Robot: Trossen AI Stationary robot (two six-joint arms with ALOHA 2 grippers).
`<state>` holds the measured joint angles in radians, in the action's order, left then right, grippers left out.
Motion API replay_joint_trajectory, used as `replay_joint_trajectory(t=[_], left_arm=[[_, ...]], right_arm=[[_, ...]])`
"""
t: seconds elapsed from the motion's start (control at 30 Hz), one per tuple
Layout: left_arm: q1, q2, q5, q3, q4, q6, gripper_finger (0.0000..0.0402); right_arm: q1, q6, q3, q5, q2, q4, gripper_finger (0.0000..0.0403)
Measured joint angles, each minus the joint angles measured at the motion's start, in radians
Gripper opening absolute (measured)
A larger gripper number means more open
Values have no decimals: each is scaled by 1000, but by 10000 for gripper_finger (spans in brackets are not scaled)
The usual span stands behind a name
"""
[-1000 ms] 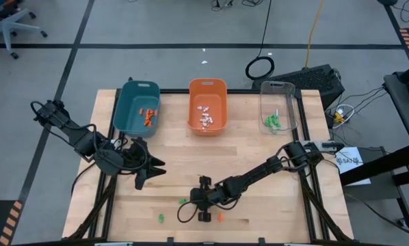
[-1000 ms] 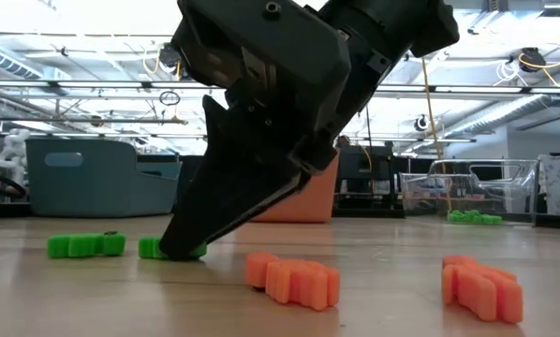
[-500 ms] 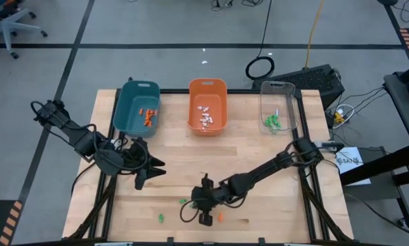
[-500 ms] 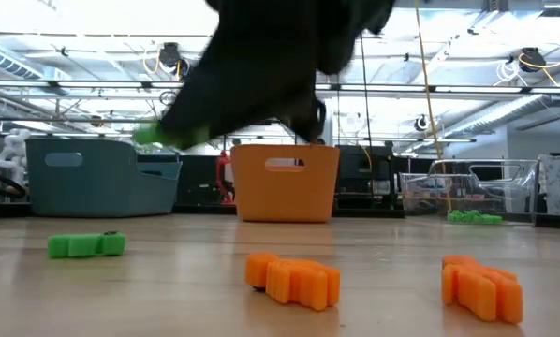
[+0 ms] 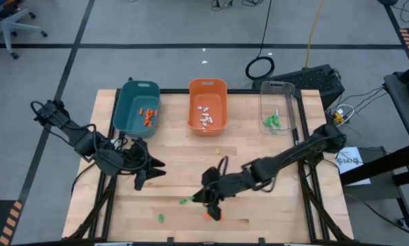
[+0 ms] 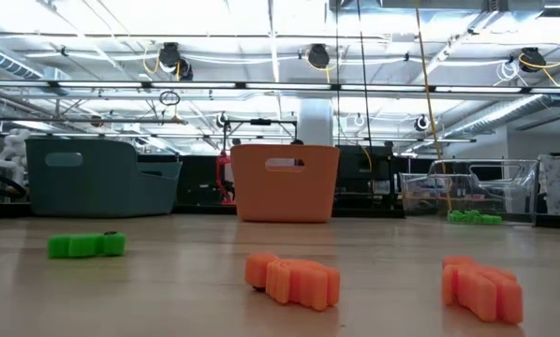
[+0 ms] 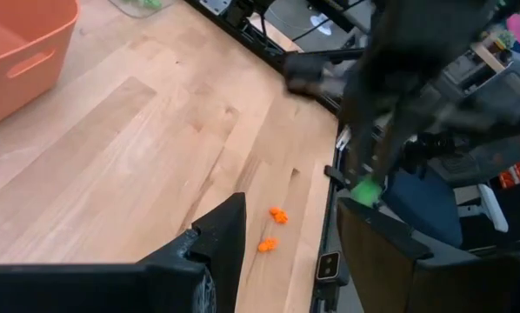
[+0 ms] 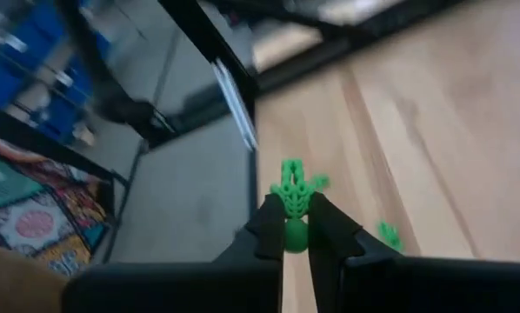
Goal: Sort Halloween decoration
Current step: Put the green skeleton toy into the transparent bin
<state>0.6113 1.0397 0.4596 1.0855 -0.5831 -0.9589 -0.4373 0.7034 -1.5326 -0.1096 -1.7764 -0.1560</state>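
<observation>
Pale wooden tabletop [image 5: 177, 171] carries 3 bins at 12 o'clock, already holding sorted trinkets: orange ones in the teal plastic bin [image 5: 137, 104], white in the orange plastic bin [image 5: 207, 103], green in the clear plastic bin [image 5: 278, 104]. The right gripper [image 8: 296, 228], near 6 o'clock, is clenched on a small green plastic trinket [image 8: 293, 193], probably bound for the clear bin, while the left gripper [image 5: 150, 172] waits open at 9 o'clock. Sorting looks mostly done: 2 green trinkets [image 5: 161, 218] and 2 orange trinkets [image 6: 292, 278] remain at 6 o'clock.

A robotics laboratory or industrial test hall is being shown. A wooden workbench [image 5: 191, 164] on a dark metal frame is being kept on a grey floor marked with black tape lines [image 5: 74, 51]. Cables [image 5: 259, 67] are being run across the floor to an equipment box [image 5: 314, 80]. Exposed ceiling trusses and strip lighting [image 6: 261, 84] are being seen overhead, and a wheeled office chair [image 5: 9, 24] is being stored nearby.
</observation>
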Motion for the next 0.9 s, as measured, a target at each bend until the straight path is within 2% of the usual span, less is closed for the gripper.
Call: replay_joint_trajectory(t=[0.33, 0.9], left_arm=[[0, 0, 2, 0, 0, 5, 180], [-17, 0, 157, 0, -1, -3, 180]], right_arm=[[-3, -155, -1, -25, 207, -30, 4], [95, -440, -2, -77, 512, -277, 4]])
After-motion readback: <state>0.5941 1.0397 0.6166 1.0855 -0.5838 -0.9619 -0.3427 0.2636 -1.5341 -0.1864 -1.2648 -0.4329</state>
